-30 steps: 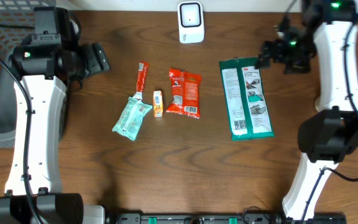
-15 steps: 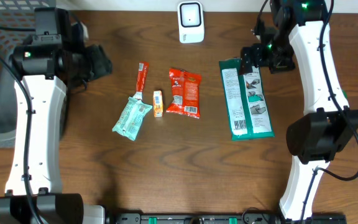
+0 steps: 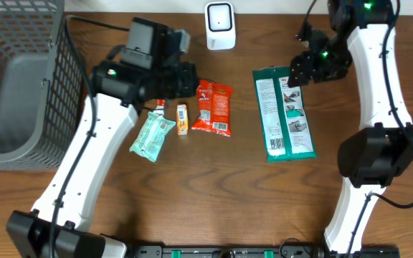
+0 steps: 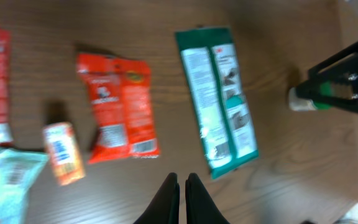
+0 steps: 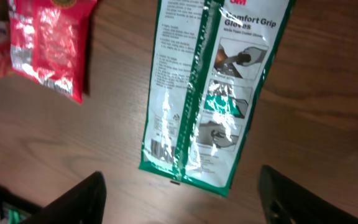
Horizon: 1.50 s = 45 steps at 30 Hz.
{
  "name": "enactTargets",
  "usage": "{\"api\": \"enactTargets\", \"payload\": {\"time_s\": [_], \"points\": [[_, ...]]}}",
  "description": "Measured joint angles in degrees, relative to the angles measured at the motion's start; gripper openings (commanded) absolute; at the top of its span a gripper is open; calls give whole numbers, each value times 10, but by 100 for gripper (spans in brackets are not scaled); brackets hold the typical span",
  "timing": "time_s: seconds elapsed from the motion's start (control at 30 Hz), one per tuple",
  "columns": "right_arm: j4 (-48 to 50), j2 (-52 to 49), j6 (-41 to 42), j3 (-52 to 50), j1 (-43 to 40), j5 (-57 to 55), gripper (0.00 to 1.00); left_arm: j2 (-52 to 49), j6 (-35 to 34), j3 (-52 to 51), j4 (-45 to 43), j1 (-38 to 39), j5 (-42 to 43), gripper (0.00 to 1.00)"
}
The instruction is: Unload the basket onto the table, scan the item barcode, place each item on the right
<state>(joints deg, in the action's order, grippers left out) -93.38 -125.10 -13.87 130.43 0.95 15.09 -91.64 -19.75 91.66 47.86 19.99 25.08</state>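
Several packaged items lie mid-table: a red snack packet (image 3: 212,107) (image 4: 120,109) (image 5: 51,43), a long green glove package (image 3: 285,113) (image 4: 219,99) (image 5: 213,93), a small orange box (image 3: 182,119) (image 4: 64,152), a mint pouch (image 3: 152,135) and a red stick pack (image 3: 163,89). A white scanner (image 3: 219,25) stands at the back edge. My left gripper (image 3: 186,77) (image 4: 181,185) hovers by the red packet's top left, shut on nothing. Above the green package's top end, my right gripper (image 3: 301,70) (image 5: 182,199) is open wide and holds nothing.
A grey plastic basket (image 3: 20,72) with lattice sides sits at the table's left edge. The left arm's white links (image 3: 95,136) cross above the table left of the pouch. Bare wood runs along the front.
My left arm has swung right from the table's left side to above the items, and its jaws have closed. The right gripper shifted a little over the green package's top and narrowed slightly.
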Motion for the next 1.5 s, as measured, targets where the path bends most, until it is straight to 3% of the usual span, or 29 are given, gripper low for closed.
{"api": "enactTargets", "payload": {"time_s": [0.2, 0.33, 0.8, 1.13, 1.5], "points": [[1, 0, -14, 0, -57, 56, 66, -57, -57, 0, -78, 80, -24, 7], [12, 0, -19, -4, -102, 83, 54, -124, -73, 0, -143, 125, -30, 7], [191, 1, -44, -237, -144, 135, 59, -265, -86, 0, -319, 195, -33, 7], [337, 1, -62, -382, -144, 186, 59, -361, -88, 0, -327, 206, -66, 7], [459, 17, -45, -479, -144, 250, 59, -382, -88, 3, -309, 205, -70, 8]]}}
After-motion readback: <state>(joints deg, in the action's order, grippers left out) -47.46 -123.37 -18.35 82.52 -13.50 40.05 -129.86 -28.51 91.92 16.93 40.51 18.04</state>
